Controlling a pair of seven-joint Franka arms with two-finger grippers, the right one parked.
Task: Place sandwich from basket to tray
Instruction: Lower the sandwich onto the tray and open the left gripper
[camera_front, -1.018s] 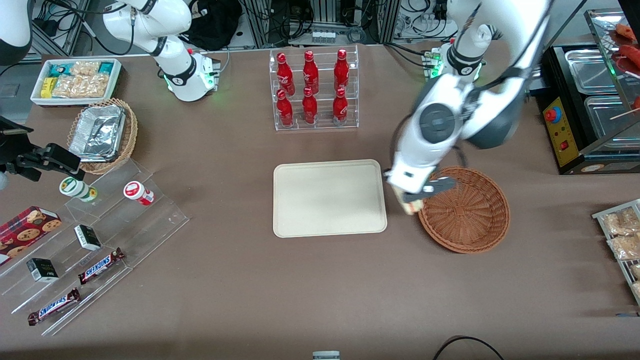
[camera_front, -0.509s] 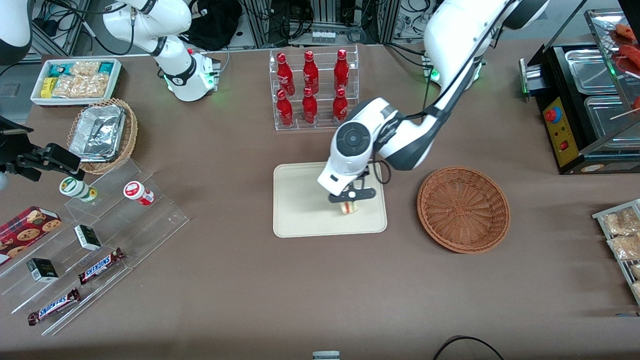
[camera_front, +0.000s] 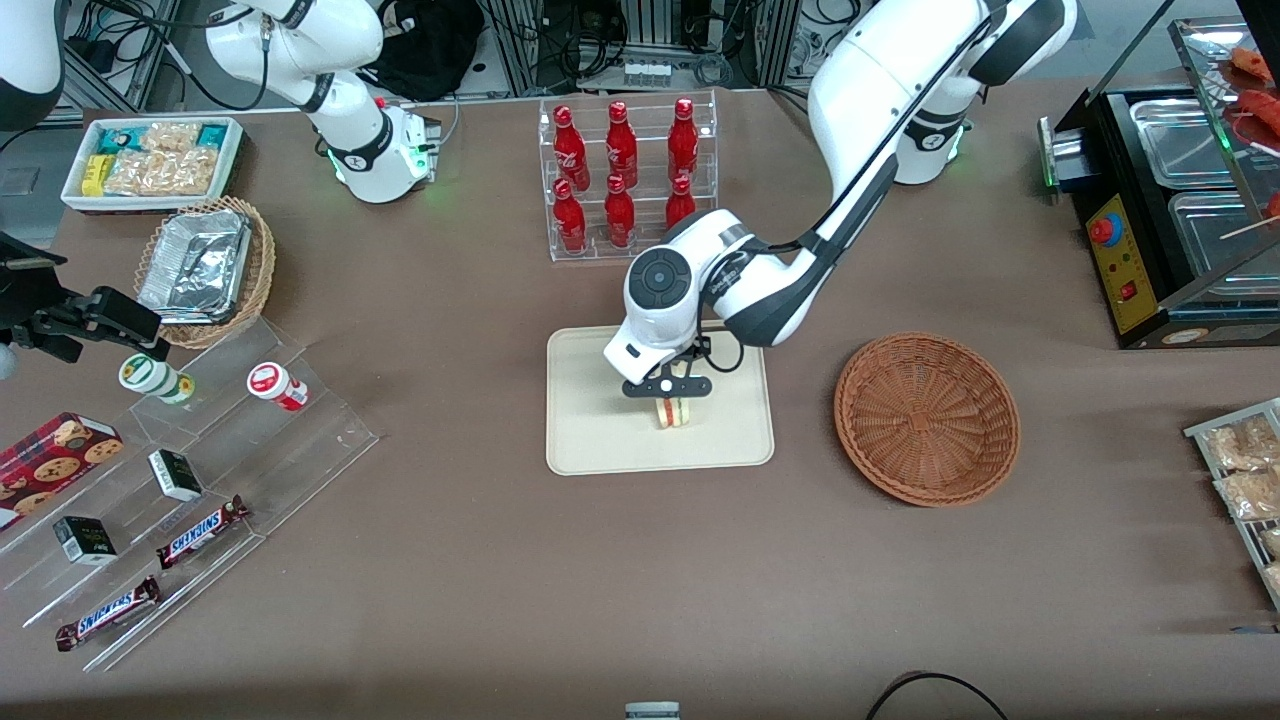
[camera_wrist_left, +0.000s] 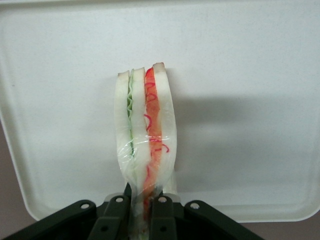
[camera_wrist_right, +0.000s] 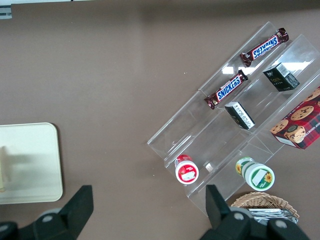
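Over tray, claw gripping sandwich

Six red bottles stand in a clear rack on the brown table. Toward the parked arm's end lie a white bin of snacks, a tan basket of foil trays, and clear steps holding two chocolate bars, small boxes and two jars.

I see even, bright overhead light; the sandwich casts a soft shadow across the tray, beneath the gripper. Glare flecks the acrylic shelves.
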